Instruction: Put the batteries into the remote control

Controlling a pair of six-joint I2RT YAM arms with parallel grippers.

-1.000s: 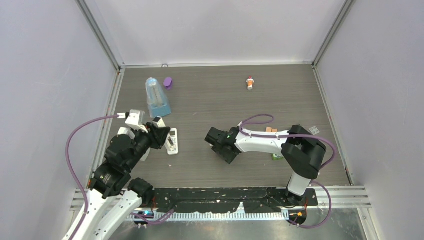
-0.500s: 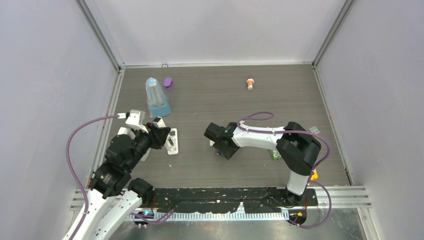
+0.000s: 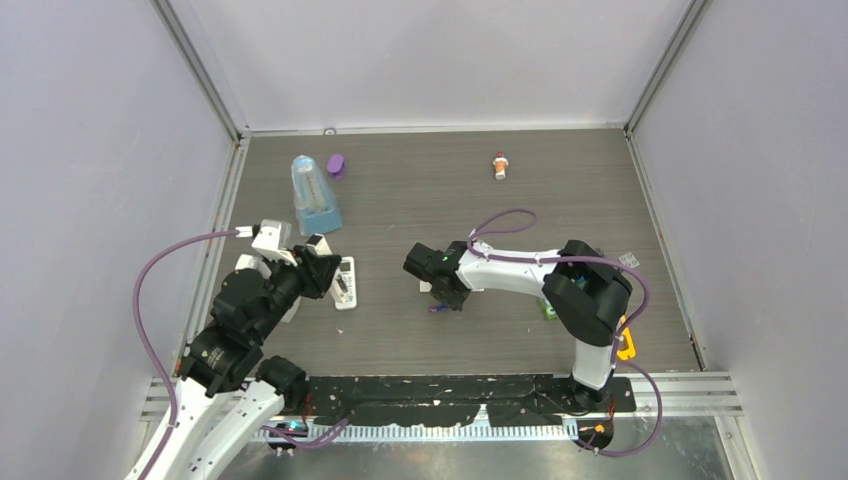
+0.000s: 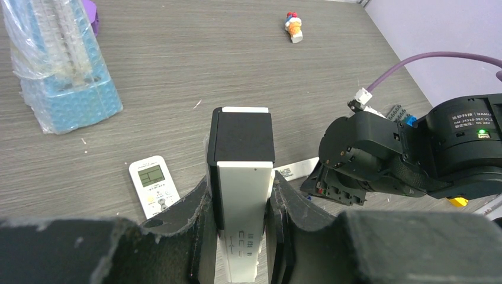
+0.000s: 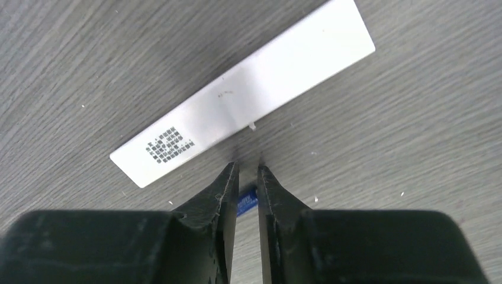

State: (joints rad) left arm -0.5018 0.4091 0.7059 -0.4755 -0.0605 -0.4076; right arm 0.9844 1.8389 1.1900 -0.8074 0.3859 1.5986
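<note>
The remote control (image 4: 153, 186) (image 3: 344, 283), small, white, with a pale screen and buttons, lies face up on the table left of centre. My left gripper (image 4: 241, 195) (image 3: 318, 262) hovers beside it, shut on a narrow white bar with a black tip (image 4: 243, 136). My right gripper (image 5: 247, 168) (image 3: 437, 298) points down at mid-table, its fingers slightly open over a small blue-purple battery (image 5: 245, 201) (image 3: 437, 308) lying crosswise on the table. Just beyond the fingertips lies a flat white labelled cover (image 5: 243, 92) (image 4: 294, 170). No other battery can be made out for certain.
At the back left stand a plastic-wrapped blue rack (image 3: 316, 195) and a purple cap (image 3: 336, 165). A red-and-white capped little bottle (image 3: 500, 165) lies at the back centre. A small orange piece (image 3: 625, 345) and a green bit (image 3: 550, 312) sit by the right arm.
My right gripper has slid a little forward and its jaws have narrowed from wide apart over the blue-purple battery. The left arm and its white bar have not moved.
</note>
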